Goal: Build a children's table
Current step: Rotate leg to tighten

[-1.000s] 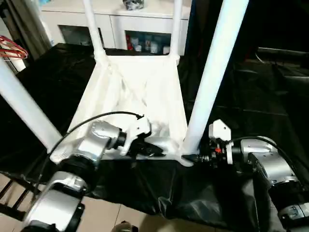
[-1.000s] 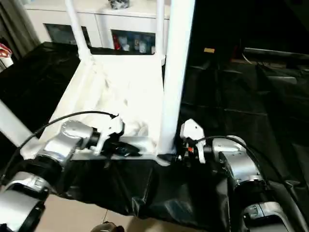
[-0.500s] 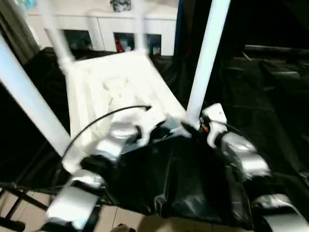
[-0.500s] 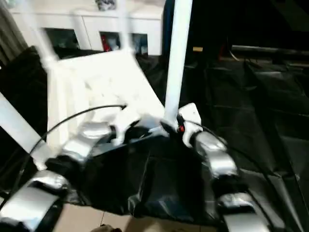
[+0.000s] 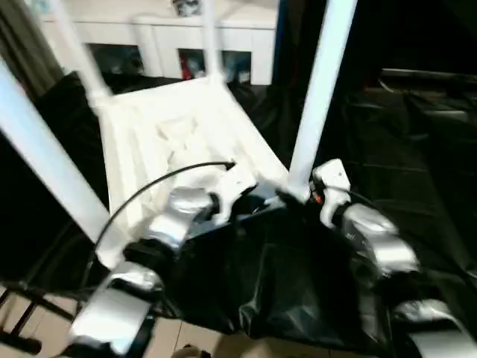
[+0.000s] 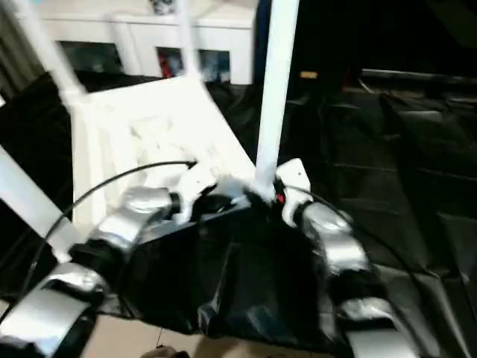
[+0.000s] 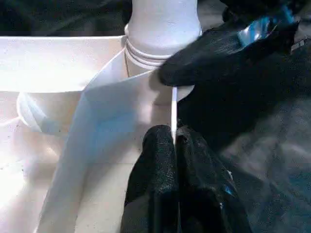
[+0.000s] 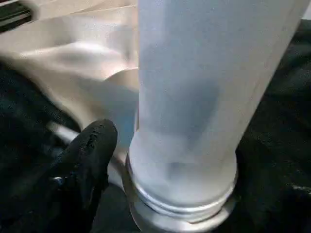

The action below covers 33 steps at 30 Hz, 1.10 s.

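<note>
The white children's table (image 5: 171, 142) lies upside down on a black sheet, ribbed underside up, with its legs standing in the corner sockets. My left gripper (image 5: 257, 205) is at the near edge beside the near-right corner, shut on the thin white rim (image 7: 173, 104). My right gripper (image 5: 298, 198) holds the base of the near-right leg (image 5: 317, 97), where it enters the socket. One of its black fingers (image 8: 90, 160) presses beside the leg (image 8: 204, 97). The near-left leg (image 5: 45, 156) and two far legs (image 5: 78, 52) rise at the other corners.
A black sheet (image 5: 298, 276) covers the work surface and hangs over its near edge. A white cabinet with glass doors (image 5: 171, 37) stands behind the table. A cable (image 5: 149, 186) loops over my left forearm.
Over the last second the table has swung round under both grippers, its near-right corner going further away. The head views have shifted too. Little differs from half a second ago.
</note>
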Tool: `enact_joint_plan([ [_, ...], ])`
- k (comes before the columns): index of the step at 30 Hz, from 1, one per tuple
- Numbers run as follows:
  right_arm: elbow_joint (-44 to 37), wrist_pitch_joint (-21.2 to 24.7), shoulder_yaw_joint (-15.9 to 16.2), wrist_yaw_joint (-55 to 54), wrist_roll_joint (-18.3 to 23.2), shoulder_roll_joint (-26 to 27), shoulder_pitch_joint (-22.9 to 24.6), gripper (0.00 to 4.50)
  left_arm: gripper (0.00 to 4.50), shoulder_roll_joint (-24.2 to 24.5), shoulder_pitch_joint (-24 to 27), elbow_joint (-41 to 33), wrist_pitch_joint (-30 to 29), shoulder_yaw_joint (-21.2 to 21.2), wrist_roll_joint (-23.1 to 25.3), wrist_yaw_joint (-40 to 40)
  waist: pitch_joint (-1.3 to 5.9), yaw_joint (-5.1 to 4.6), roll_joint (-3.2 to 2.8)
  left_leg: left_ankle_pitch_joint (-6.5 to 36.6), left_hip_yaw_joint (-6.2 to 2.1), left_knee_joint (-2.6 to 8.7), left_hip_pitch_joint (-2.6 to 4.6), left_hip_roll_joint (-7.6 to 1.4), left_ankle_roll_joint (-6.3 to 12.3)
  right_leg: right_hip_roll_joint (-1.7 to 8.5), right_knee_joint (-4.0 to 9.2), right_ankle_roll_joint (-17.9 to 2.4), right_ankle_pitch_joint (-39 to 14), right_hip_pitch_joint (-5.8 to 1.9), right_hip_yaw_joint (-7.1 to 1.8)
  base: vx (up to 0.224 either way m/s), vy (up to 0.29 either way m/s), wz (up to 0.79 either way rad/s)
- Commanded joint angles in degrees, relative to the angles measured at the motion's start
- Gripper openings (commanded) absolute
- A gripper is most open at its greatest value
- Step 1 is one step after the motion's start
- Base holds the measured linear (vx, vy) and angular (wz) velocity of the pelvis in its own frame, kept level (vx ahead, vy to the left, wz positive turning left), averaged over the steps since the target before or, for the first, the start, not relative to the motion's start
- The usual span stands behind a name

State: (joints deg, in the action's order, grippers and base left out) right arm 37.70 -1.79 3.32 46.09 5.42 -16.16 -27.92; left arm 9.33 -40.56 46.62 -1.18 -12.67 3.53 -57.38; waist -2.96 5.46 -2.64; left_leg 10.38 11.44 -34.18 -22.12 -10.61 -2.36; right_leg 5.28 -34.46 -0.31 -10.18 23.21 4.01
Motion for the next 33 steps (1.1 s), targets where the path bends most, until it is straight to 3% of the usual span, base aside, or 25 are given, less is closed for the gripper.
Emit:
enact_joint_plan([
  [1, -1.9, 0.3, 3.3, 6.4, 1.0, -0.2, 1.3, 3.81, 0.0, -0.2, -0.5, -4.1, 2.5, -0.5, -3.2, -4.4, 4.1, 0.36, 0.82, 9.3, -1.18, 3.61, 0.99, -2.85, 6.47, 3.63, 3.57, -15.0, -8.0, -3.08, -2.22, 0.0, 0.0, 0.0],
  [10, -7.3, -0.9, 7.6, 23.2, 2.8, -5.9, 3.8, 3.81, 0.0, 4.1, -0.4, -4.5, 1.6, -1.2, -4.4, -14.8, 4.12, 1.26, 0.97, 9.4, -1.18, 3.62, 1.1, -3.01, 6.16, 3.68, 3.43, -15.3, -8.3, -2.92, -2.33, 0.0, 0.0, 0.0],
  [16, -10.0, 0.5, 9.7, 29.1, 3.3, -7.9, 4.9, 3.81, 0.0, 5.2, -0.4, -4.8, 0.9, -1.7, -4.7, -17.5, 4.07, 1.6, 0.95, 10.0, -1.2, 3.67, 1.24, -3.07, 5.93, 3.72, 3.56, -15.2, -9.4, -2.8, -2.33, 0.0, 0.0, 0.0],
  [28, -10.6, 1.6, 8.8, 27.7, 4.1, -6.9, 5.4, 2.81, 0.0, 4.7, -0.1, -4.7, 1.3, -0.9, -4.6, -16.7, 4.18, 2.11, 1.07, 9.0, -1.21, 3.57, 1.13, -3.02, 5.81, 3.75, 3.41, -15.0, -8.8, -2.83, -2.31, 0.0, 0.0, 0.0],
  [33, -10.8, 1.6, 8.5, 26.1, 3.9, -6.2, 6.0, 2.7, 0.0, 4.3, -0.1, -4.5, 1.7, -0.5, -4.4, -15.2, 4.16, 2.26, 1.0, 9.5, -1.24, 3.63, 1.22, -3.06, 5.5, 3.78, 3.53, -14.7, -9.7, -2.77, -2.33, 0.0, 0.0, 0.0],
])
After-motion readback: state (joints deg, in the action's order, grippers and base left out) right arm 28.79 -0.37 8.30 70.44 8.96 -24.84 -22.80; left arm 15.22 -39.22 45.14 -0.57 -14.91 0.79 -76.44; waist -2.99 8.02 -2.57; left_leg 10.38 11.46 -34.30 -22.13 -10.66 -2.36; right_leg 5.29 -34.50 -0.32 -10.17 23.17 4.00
